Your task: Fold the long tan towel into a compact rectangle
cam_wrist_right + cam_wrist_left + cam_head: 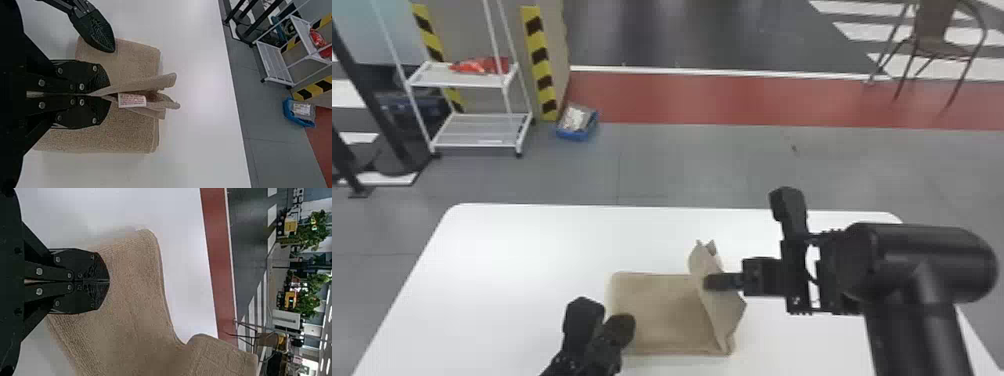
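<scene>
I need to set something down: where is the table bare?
The table is bare left of the towel and between it and the far edge. Crowded: the towel's left side, by the left gripper, and its raised right end, held by the right gripper; the right arm overhangs the table's right.

Left claw point(606, 316), right claw point(714, 282) closed.

Rough, matt tan cloth towel point(657, 312)

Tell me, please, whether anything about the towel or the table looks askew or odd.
Nothing looks spilled or damaged. The towel has a crumpled, slanting raised part, and a white label sticks out beyond the right gripper; that seems ordinary mid-fold.
</scene>
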Available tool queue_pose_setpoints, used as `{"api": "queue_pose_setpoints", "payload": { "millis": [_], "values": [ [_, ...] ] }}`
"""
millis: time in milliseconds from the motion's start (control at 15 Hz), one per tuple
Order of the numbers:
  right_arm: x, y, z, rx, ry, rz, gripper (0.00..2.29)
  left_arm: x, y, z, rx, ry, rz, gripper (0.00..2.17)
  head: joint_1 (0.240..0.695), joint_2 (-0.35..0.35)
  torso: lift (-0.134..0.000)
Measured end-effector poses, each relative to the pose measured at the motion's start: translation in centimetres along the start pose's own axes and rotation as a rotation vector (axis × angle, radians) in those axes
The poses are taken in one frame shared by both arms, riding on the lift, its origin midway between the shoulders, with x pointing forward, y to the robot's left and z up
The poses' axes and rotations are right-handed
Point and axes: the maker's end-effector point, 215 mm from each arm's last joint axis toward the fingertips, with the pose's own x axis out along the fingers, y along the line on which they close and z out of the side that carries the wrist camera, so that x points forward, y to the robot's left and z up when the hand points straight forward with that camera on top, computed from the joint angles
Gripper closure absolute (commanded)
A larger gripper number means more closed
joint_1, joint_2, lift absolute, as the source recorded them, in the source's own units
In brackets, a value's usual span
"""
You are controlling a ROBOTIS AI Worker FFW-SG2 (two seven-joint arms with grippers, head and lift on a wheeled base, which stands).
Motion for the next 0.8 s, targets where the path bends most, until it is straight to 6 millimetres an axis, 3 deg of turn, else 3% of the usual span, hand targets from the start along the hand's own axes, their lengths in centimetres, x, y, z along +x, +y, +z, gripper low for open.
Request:
{"api": "queue_pose_setpoints", "payload": {
  "millis": [333,800],
  "values": [
    [1.1,1.2,2.3,-0.082,-0.074,-0.010,1.19,-0.2,-1.6,-0.1,0.008,0.000,-0.029,1.88,0.695,-0.065,0.000],
    [3.3,4.1,1.8,-0.168,-0.084,0.003,1.19,-0.2,-2.8,-0.3,0.013,0.003,-0.048,1.88,0.695,-0.035,0.000]
  ]
}}
